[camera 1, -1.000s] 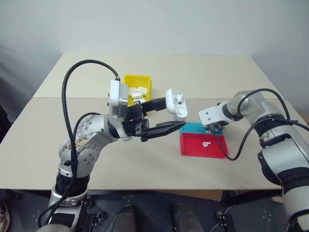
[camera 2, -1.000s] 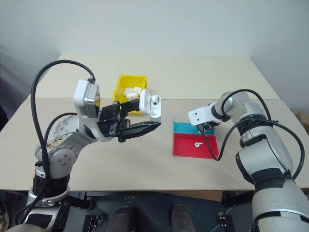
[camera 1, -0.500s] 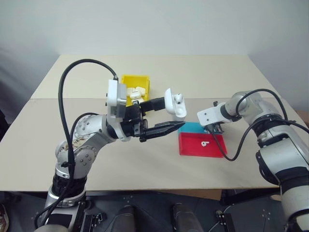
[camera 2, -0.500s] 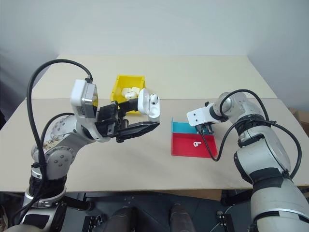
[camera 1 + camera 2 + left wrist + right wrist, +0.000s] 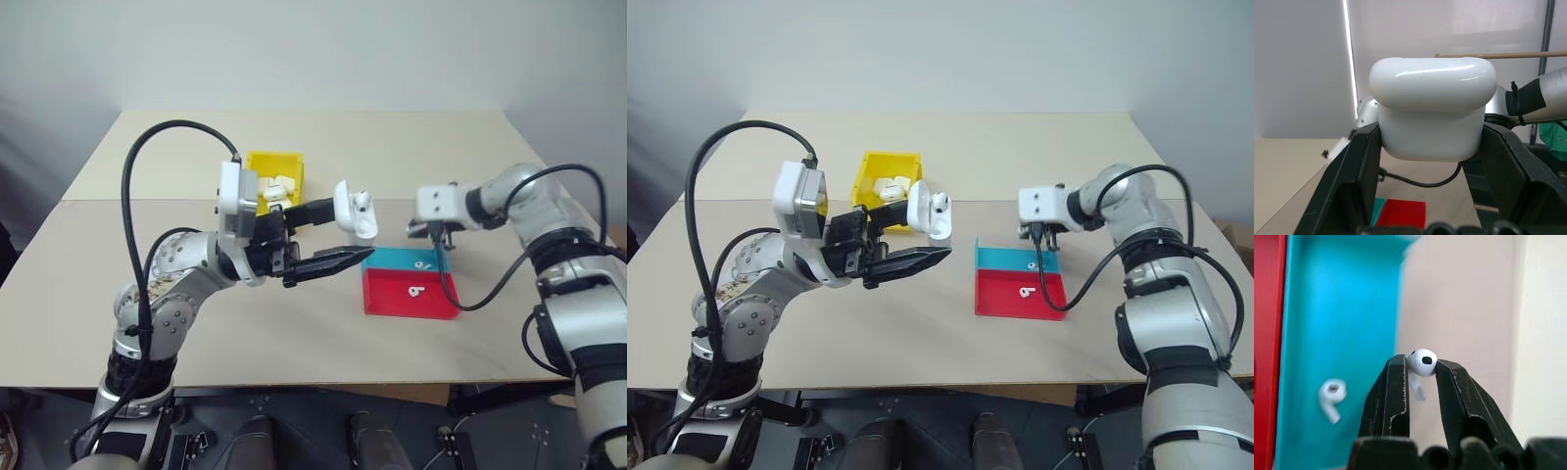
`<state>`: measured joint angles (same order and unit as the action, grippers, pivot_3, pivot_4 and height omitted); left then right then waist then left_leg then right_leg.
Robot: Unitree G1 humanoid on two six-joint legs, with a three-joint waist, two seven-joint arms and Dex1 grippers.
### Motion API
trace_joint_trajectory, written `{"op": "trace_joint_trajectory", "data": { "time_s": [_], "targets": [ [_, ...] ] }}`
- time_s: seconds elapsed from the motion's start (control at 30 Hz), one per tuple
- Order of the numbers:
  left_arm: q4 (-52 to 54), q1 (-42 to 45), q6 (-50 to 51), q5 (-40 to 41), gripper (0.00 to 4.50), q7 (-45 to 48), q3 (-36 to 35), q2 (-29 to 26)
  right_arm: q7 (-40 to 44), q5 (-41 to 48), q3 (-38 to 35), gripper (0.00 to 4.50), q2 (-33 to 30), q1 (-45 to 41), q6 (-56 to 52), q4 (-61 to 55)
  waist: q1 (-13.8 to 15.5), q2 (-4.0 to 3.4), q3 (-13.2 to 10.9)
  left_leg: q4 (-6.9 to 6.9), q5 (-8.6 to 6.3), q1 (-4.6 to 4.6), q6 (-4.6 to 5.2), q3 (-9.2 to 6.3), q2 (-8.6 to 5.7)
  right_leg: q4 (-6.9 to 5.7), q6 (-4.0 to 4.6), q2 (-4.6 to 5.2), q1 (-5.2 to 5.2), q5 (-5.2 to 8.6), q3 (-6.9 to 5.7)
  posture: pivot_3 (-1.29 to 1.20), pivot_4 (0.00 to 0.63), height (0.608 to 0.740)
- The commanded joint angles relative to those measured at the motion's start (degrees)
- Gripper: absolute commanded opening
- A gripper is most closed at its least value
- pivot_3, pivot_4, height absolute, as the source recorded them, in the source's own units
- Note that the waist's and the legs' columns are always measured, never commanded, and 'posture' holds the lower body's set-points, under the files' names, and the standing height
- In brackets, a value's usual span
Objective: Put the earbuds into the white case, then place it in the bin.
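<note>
Our right gripper (image 5: 1419,369) is lifting off the tray (image 5: 411,294), pinching an earbud (image 5: 1421,361); left gripper (image 5: 1431,147) is clamping the open white case (image 5: 1432,115). That thin pinch risks dropping it.

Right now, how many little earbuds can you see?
4: one sits in the open white case, one is pinched by the right gripper, one lies in the tray's teal part, one in its red part. Others may be hidden.

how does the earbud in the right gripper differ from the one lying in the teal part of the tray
The earbud in the right gripper is pinched between the fingers and lifted off the tray; the earbud in the teal section lies loose on the tray floor. The held one hangs stem down; the other lies on its side. Both are small, white and short-stemmed.
</note>
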<state>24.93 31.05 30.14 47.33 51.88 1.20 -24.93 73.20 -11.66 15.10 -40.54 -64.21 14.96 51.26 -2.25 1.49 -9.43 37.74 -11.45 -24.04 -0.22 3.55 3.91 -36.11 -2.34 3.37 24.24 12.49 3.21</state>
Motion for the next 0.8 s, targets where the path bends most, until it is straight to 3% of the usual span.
{"op": "trace_joint_trajectory", "data": {
  "time_s": [0.03, 0.13, 0.2, 0.33, 0.5, 0.67, 0.8],
  "targets": [
    [0.38, 1.15, -0.8, 1.14, 2.75, 1.02, -0.44, 0.49, 4.2, 14.41, -10.22, 0.79, -2.99, 8.11, -19.41, -20.61, 0.59, 0.0, 0.0, 0.0, 0.0, -0.01, 0.0, -0.02, 0.0, 0.01, 0.0, 0.0, -0.01, 0.0, -0.03, 0.0, 0.15, 0.74],
    [-1.21, 2.08, -0.62, 1.55, 2.75, 2.92, -0.4, 0.68, 2.58, 29.14, -20.16, 0.79, -4.42, 17.63, -40.24, -40.71, 1.48, -0.01, 0.01, 0.0, 0.0, -0.04, 0.0, -0.03, 0.0, 0.01, -0.01, 0.01, 0.0, 0.01, -0.04, 0.0, 0.15, 0.74],
    [-2.35, 2.9, -0.55, 1.65, 2.75, 4.04, -0.31, 0.88, 0.54, 35.67, -24.5, 0.79, -4.9, 22.66, -48.18, -49.94, 1.58, -0.02, 0.01, 0.02, 0.0, -0.04, 0.0, -0.02, 0.0, -0.02, 0.0, 0.01, 0.01, 0.0, -0.04, 0.0, 0.15, 0.74],
    [-4.26, 4.72, -0.39, 1.94, 2.75, 6.05, 0.08, 1.63, -5.67, 48.09, -33.35, 0.79, -3.34, 30.25, -58.17, -63.19, 1.5, -0.01, 0.01, 0.05, 0.0, 0.04, 0.0, -0.03, 0.0, -0.01, -0.03, 0.0, -0.07, 0.02, -0.06, 0.0, 0.15, 0.74],
    [-4.56, 5.95, 1.22, 2.22, 2.75, 5.55, 0.62, 2.12, -15.65, 71.17, -46.09, 0.79, 0.91, 34.53, -66.48, -73.93, 1.42, -0.02, 0.01, 0.03, 0.0, 0.04, 0.0, -0.07, 0.01, -0.02, -0.13, -0.04, -0.06, 0.09, -0.04, 0.0, 0.15, 0.74],
    [-2.41, 5.32, 3.85, 2.56, 2.75, 3.07, 1.55, 2.2, -26.51, 87.02, -48.29, 0.79, 2.36, 35.93, -66.68, -79.55, 1.33, -0.02, 0.01, 0.04, 0.0, -0.01, 0.01, -0.05, 0.0, 0.03, -0.19, -0.01, -0.07, 0.11, -0.02, 0.0, 0.15, 0.74],
    [-1.09, 5.54, 5.07, 2.17, 2.75, 0.74, 2.67, 2.85, -32.61, 92.73, -44.93, 0.79, 2.07, 36.04, -65.69, -82.64, 1.31, -0.02, 0.01, 0.04, 0.0, 0.02, 0.01, -0.06, 0.0, 0.0, -0.25, -0.03, -0.07, 0.14, -0.02, 0.0, 0.15, 0.74]
  ]
}}
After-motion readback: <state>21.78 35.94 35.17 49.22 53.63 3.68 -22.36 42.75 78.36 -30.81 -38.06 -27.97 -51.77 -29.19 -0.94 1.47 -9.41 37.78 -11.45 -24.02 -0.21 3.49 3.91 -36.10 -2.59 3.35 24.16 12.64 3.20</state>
